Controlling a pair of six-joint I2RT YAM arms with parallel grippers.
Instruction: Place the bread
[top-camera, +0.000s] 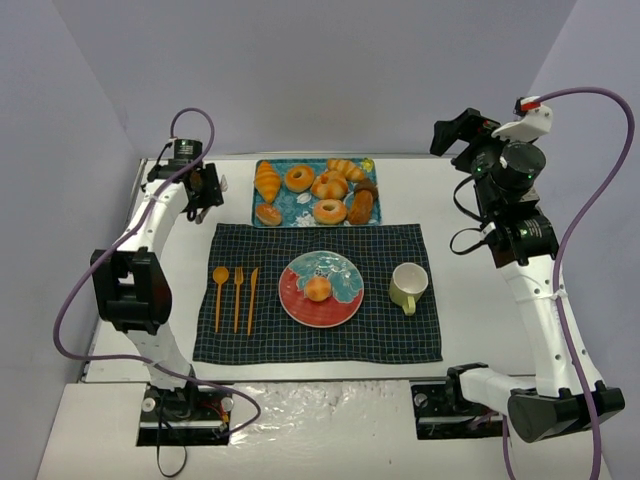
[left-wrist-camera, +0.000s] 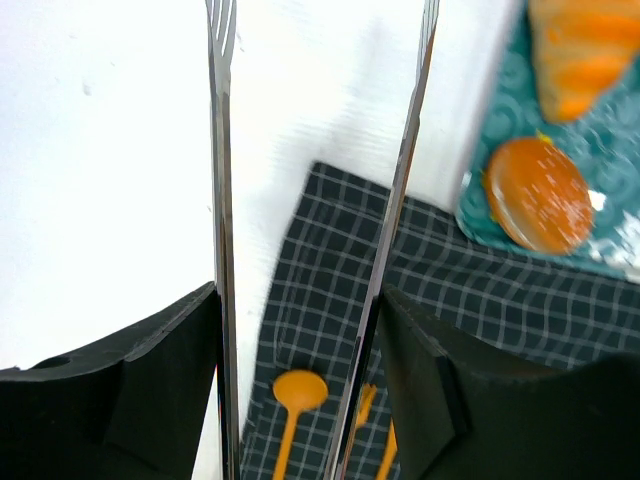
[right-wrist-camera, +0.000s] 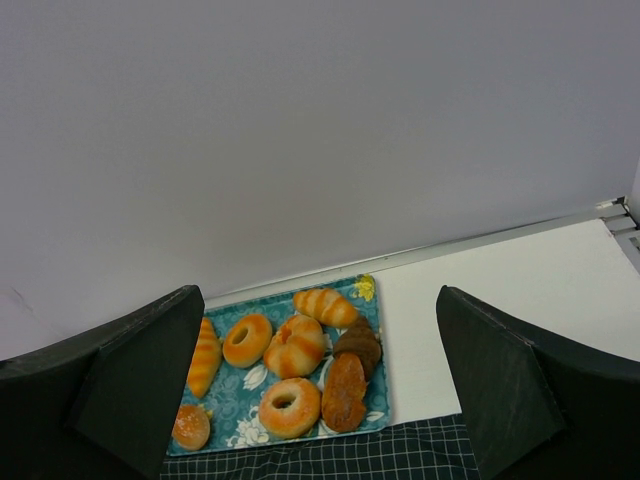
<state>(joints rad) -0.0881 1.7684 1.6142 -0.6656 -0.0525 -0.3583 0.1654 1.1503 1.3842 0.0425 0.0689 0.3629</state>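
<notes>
The bread (top-camera: 318, 289), a small round orange-tan bun with a paler patch, lies on the red and teal plate (top-camera: 292, 303) in the middle of the dark checked placemat (top-camera: 390, 340). My left gripper (top-camera: 205, 187) hovers left of the pastry tray, apart from the bread. In the left wrist view it (left-wrist-camera: 300, 300) holds metal tongs (left-wrist-camera: 222, 200), whose two blades stand apart with nothing between them. My right gripper (top-camera: 455, 130) is raised at the back right. In the right wrist view it (right-wrist-camera: 318, 295) is open and empty.
A teal tray (top-camera: 310, 198) at the back holds ring doughnuts, a croissant (top-camera: 267, 181), a small sugared bun (left-wrist-camera: 538, 195) and other pastries. On the placemat lie an orange spoon (top-camera: 220, 290), fork (top-camera: 238, 295) and knife (top-camera: 253, 298), and a pale cup (top-camera: 408, 287) stands right of the plate.
</notes>
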